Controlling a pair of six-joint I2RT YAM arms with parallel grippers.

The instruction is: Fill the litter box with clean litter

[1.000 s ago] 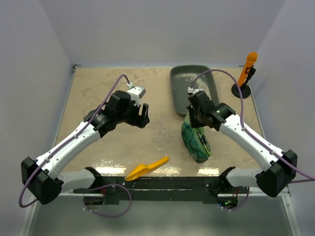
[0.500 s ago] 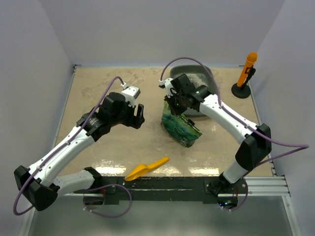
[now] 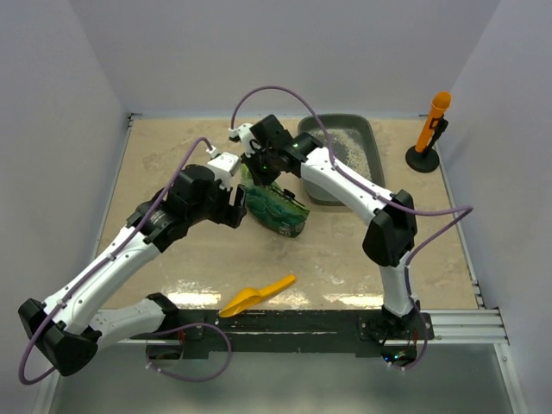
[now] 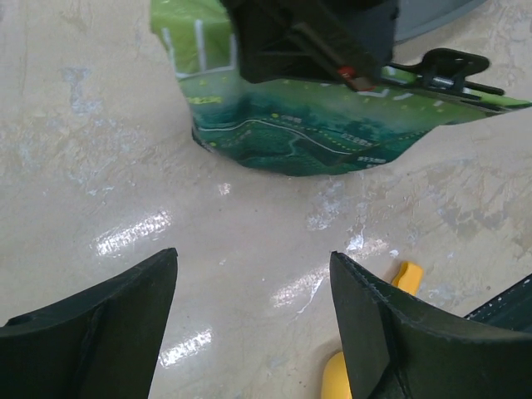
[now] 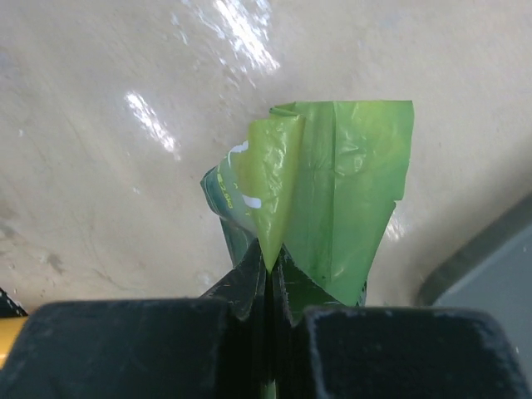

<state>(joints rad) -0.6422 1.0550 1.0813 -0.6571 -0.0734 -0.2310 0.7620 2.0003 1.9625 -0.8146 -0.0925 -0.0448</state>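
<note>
The dark grey litter box [image 3: 373,147] lies at the back of the table, and pale clean litter [image 3: 343,138] covers part of its floor. Left of it, my right gripper [image 3: 261,166] is shut on the crumpled top edge of a glossy green bag [image 3: 276,209]. The bag hangs tilted, low over the tabletop. In the right wrist view the jaws [image 5: 270,266] pinch the bag's light green fold [image 5: 332,183]. My left gripper [image 3: 238,205] is open and empty just left of the bag. In its own view the fingers [image 4: 253,253] frame bare tabletop below the bag [image 4: 316,133].
A yellow scoop [image 3: 257,296] lies near the front edge, and its tip [image 4: 406,278] shows beside my left gripper's right finger. An orange-handled tool [image 3: 433,121] stands in a black base at the back right. White walls enclose the table on three sides.
My right arm has swung the green bag from the front right, past the litter box, over to the left gripper. The left arm has shifted slightly to the left.
</note>
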